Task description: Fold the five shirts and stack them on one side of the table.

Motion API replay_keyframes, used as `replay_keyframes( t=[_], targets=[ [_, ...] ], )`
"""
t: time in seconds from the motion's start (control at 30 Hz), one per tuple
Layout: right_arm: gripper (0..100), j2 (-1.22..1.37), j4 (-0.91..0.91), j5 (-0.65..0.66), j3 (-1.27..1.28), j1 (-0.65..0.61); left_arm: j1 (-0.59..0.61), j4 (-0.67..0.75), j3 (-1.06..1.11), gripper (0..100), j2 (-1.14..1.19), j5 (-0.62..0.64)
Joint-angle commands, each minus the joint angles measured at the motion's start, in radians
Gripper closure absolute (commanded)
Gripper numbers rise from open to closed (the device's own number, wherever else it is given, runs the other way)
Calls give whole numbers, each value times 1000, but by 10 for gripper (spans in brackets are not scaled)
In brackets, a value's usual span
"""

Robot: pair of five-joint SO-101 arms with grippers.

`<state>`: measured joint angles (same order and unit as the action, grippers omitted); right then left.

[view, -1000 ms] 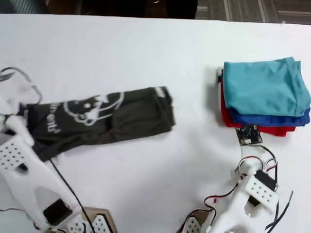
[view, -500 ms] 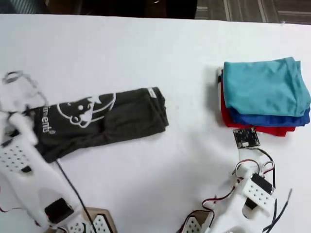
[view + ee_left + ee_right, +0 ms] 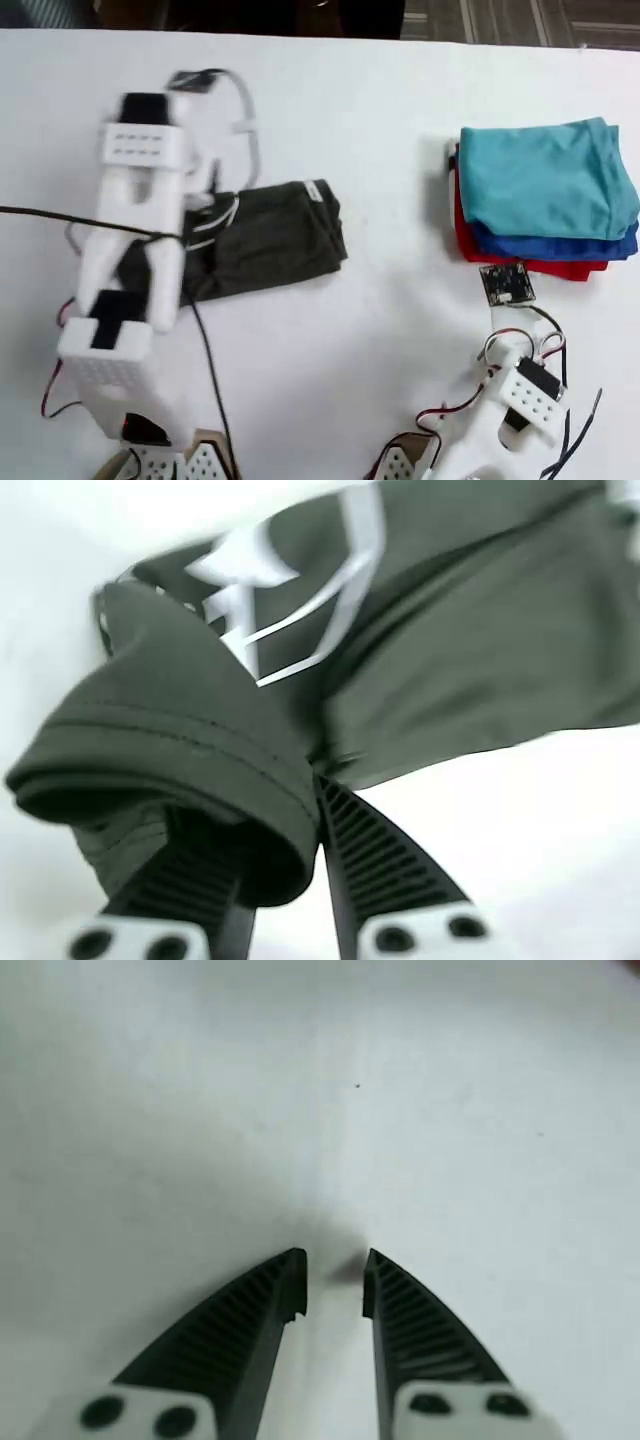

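Worktop (image 3: 330, 110): white and broad, with dark floor beyond its far edge.
Dark shirt (image 3: 275, 235): lies left of centre as a band partly doubled over, well apart from the stack. It looks mid-fold and not ready to stack.
Stack (image 3: 545, 180): sits by the right edge, teal over blue over red, edges roughly aligned. This is probably the side chosen for finished shirts.
Left gripper (image 3: 275, 830): clamped on a rolled hem of the dark shirt, with cloth bunched between its jaws and draped over one. The hold seems meant to carry that end across for the next fold.
Left arm (image 3: 140, 220): reaches from the near-left corner over the shirt's left end.
Right gripper (image 3: 334, 1270): jaws a narrow gap apart with nothing between them, above bare worktop.
Right arm (image 3: 520, 395): sits at the near-right corner, just near of the stack, apparently parked clear of the fold.
Left wrist view: gives the grip and the hem stitching, a spot the arm covers from above.
High view: gives the layout, with the shirt set against the stack and each arm's place.
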<state>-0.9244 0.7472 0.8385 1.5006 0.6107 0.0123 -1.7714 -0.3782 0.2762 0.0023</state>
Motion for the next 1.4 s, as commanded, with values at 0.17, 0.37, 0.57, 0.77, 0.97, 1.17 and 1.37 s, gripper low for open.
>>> replay_keyframes(
  t=[0.17,0.37,0.57,0.77,0.97,1.17,1.37],
  targets=[
    [900,-18,-16,-6,2,5,-256,72,-145,973,-58,38],
    [900,-18,-16,-6,2,5,-313,181,-154,973,86,38],
    [900,-18,-16,-6,2,5,-334,278,-213,973,230,38],
    [900,-18,-16,-6,2,5,-341,273,-384,963,324,34],
    [900,-18,-16,-6,2,5,-362,190,-487,865,416,34],
    [900,-18,-16,-6,2,5,-344,109,-634,851,430,34],
    [900,-18,-16,-6,2,5,-256,-15,-776,854,430,32]
  ],
)
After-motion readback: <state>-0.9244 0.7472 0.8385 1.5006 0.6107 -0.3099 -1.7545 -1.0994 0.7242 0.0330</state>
